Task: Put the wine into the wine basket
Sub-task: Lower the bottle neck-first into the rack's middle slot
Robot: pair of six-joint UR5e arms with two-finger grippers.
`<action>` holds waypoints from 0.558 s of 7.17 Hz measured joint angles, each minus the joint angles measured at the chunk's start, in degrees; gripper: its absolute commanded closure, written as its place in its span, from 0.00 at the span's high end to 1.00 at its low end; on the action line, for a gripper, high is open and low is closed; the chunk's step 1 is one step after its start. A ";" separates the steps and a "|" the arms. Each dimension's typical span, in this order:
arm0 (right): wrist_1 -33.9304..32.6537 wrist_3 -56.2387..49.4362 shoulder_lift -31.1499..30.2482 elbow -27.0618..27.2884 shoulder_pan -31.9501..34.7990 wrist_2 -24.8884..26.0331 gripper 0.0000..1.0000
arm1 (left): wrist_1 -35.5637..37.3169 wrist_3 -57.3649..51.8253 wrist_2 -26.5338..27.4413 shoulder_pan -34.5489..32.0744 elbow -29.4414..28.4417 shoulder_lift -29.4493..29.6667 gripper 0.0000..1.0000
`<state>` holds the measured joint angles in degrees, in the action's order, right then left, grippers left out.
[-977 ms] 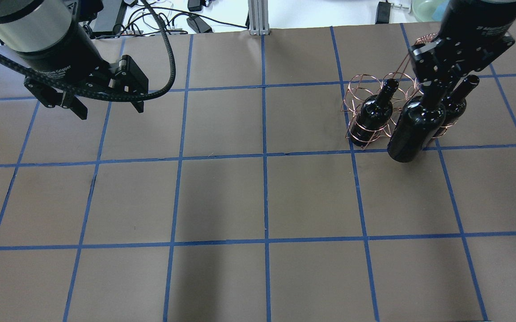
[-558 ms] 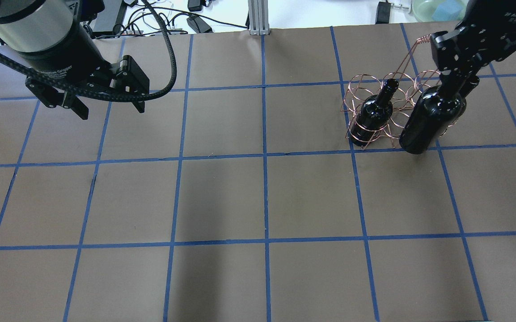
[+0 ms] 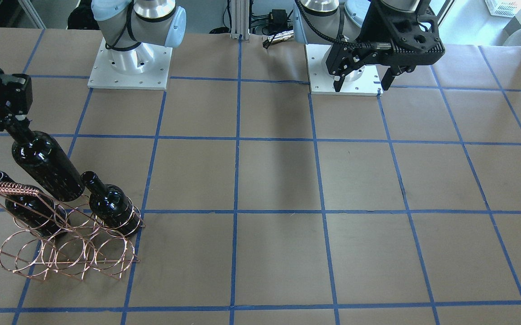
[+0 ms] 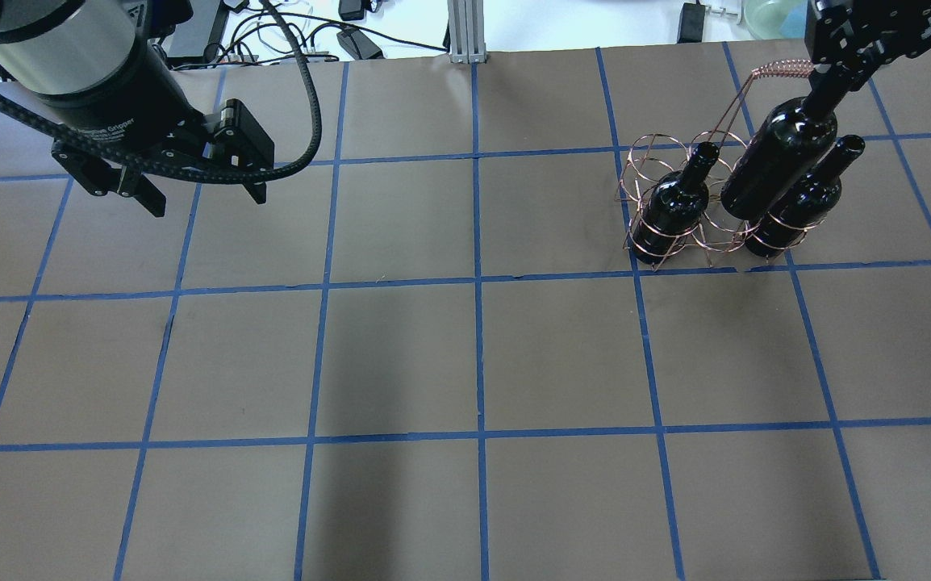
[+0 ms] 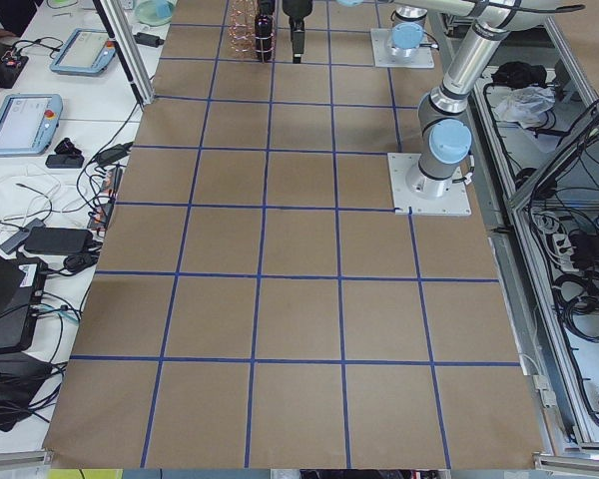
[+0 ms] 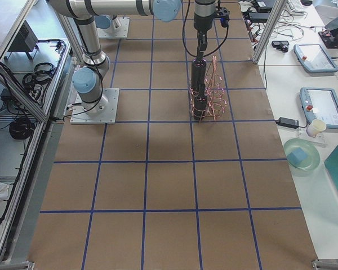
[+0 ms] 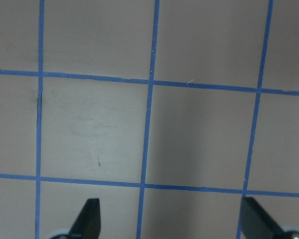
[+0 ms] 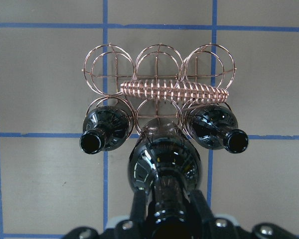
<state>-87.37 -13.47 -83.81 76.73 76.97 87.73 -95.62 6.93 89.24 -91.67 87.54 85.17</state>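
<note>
My right gripper [image 4: 828,81] is shut on the neck of a near-black wine bottle [image 4: 780,157] and holds it tilted over the copper wire wine basket [image 4: 651,153]. In the right wrist view the held bottle [image 8: 164,164] hangs over the middle ring of the near row, between two bottles standing in the end rings [image 8: 107,127] [image 8: 214,122]. In the front view its base [image 3: 66,192] is just above the rings [image 3: 62,253]. My left gripper [image 4: 207,200] is open and empty, hovering far to the left; its fingers [image 7: 89,214] show only table below.
The basket's far row of three rings [image 8: 154,67] holds nothing. Its slanted woven-wire top strip [image 4: 780,71] lies close beside the held bottle's body. Cables and devices [image 4: 336,40] lie past the table's far edge. The robot bases [image 3: 129,63] stand on the robot's side of the table.
My right gripper has carried the bottle away from the robot, from in front of the basket to over its near middle ring. The left arm has barely moved.
</note>
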 measured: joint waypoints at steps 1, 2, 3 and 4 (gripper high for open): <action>-0.51 0.00 0.60 0.03 -0.16 -0.38 0.00 | -0.01 0.01 -0.15 0.00 0.03 0.01 1.00; -1.20 -0.04 1.30 0.17 -0.20 -0.35 0.00 | 0.01 0.01 -0.24 0.00 0.06 0.08 1.00; -1.90 -0.06 1.97 0.42 -0.22 -0.21 0.00 | 0.05 -0.01 -0.27 0.00 0.07 0.12 1.00; -2.25 0.03 2.50 0.63 -0.23 -0.12 0.00 | 0.09 -0.07 -0.24 0.00 0.08 0.23 1.00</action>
<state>-89.63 -13.43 -81.30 77.36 76.73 87.61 -95.53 6.86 88.99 -91.67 87.62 85.40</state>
